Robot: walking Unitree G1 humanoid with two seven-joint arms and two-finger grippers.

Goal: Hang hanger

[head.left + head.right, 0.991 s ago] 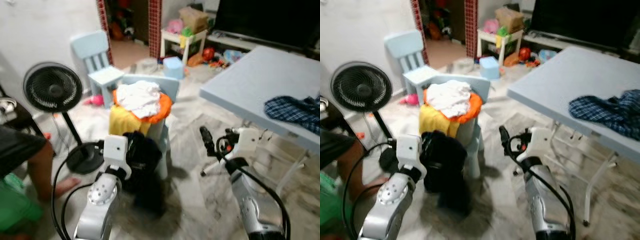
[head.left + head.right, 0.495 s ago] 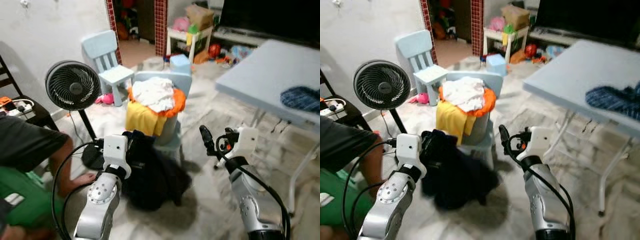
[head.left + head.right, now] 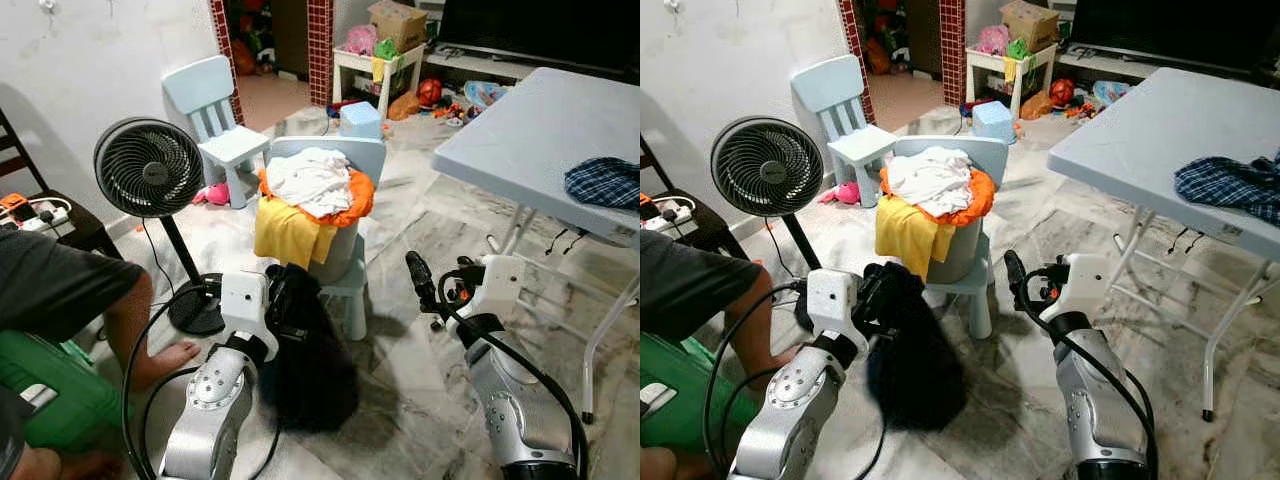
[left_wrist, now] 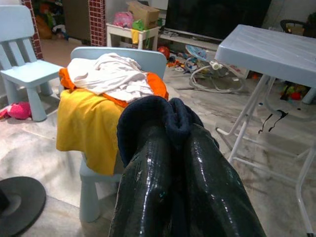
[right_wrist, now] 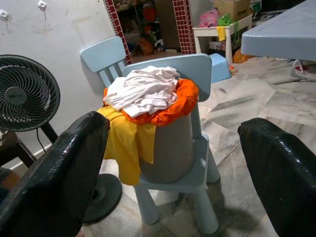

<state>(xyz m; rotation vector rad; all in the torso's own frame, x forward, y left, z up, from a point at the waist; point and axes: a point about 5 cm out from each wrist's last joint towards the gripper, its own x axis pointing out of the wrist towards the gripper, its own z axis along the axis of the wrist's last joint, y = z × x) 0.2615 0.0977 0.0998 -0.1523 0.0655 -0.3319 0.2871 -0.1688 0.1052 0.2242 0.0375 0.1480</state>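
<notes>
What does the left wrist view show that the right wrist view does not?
Left wrist view: the left fingers shut on a dark garment, and the folding table's white legs. Right wrist view: the right fingers open and empty, and the fan's grille. Both: the pale blue chair bearing a grey bin heaped with laundry.

Two silver metal arms, rounded casings with small perforation holes near the joints. White boxy wrist housing on the left arm (image 3: 247, 305) and on the right arm (image 3: 497, 283). Black cables loop alongside both forearms. Long glossy black fingers (image 4: 148, 192), lightly textured surface. Small red-orange detail beside the right wrist housing.
</notes>
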